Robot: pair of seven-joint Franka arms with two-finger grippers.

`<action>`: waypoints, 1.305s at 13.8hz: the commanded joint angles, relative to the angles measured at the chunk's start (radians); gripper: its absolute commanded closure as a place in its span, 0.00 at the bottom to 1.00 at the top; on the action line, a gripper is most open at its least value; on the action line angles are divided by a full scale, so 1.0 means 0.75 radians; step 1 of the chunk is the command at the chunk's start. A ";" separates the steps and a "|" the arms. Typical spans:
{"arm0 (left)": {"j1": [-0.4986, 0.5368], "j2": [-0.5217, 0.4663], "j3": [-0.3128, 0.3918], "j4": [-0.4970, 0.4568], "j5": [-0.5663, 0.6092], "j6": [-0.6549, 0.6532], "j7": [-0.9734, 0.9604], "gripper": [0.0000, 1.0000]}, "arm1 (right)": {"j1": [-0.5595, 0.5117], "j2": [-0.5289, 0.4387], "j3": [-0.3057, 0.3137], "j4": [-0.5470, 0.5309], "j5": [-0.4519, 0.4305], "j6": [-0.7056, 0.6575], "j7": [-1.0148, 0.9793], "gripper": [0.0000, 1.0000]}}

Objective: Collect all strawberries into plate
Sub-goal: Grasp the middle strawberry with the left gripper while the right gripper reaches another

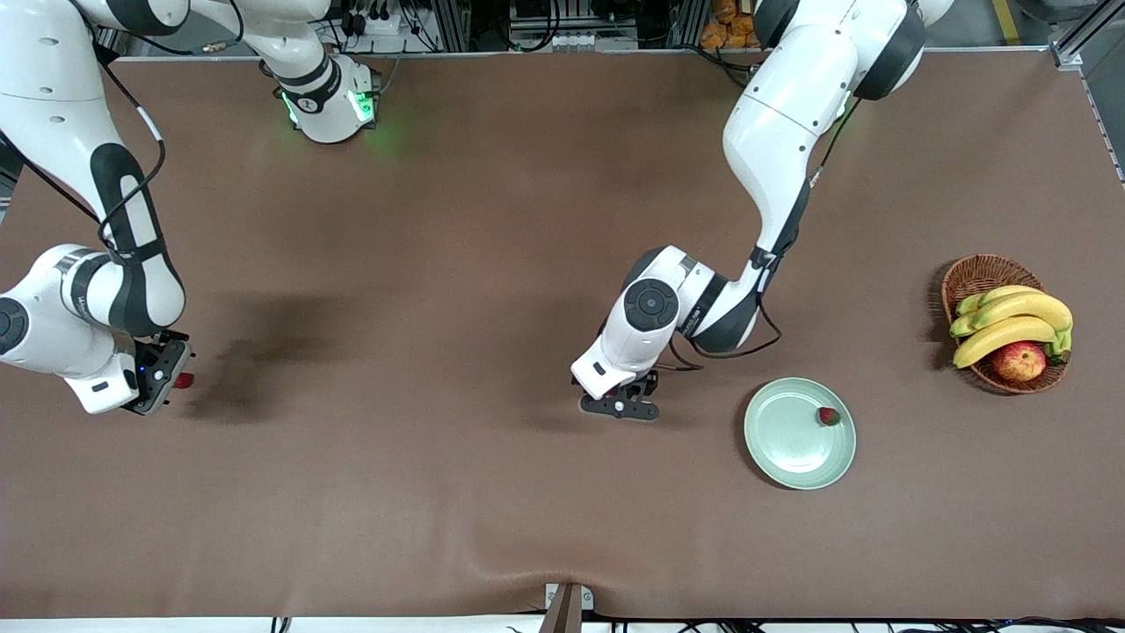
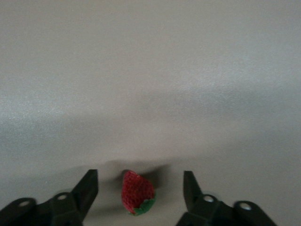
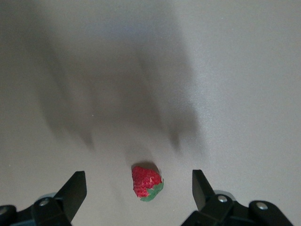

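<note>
Both end effectors bracket a strawberry each; nothing gripped yet.

Your left end effector (image 2: 140, 190) sits low on the tabletop (image 1: 492, 220), fingers (image 2: 88, 188) part-open either side of a strawberry (image 2: 137, 193) with gaps showing. Risk: uneven contact squirts the small berry out sideways. Right end effector (image 3: 139, 190) hovers wide open over another strawberry (image 3: 146, 182), not touching it; descending off-centre could nudge or pin the berry. The third strawberry (image 1: 828, 416) is in the plate (image 1: 782, 453), beside the left end effector toward the left arm's end. That path looks open; mind the plate's raised rim and the basket (image 1: 971, 277) just past it.
</note>
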 commanded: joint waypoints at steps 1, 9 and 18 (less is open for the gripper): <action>-0.009 0.003 0.010 0.004 0.008 0.002 -0.022 0.26 | -0.040 0.028 0.009 0.009 -0.022 0.047 -0.156 0.00; -0.017 0.011 0.010 -0.003 0.012 -0.002 -0.044 0.36 | -0.086 0.084 0.013 0.009 -0.002 0.116 -0.316 0.00; -0.013 -0.011 0.010 -0.011 0.016 -0.031 -0.040 1.00 | -0.106 0.131 0.021 0.011 0.002 0.184 -0.332 0.00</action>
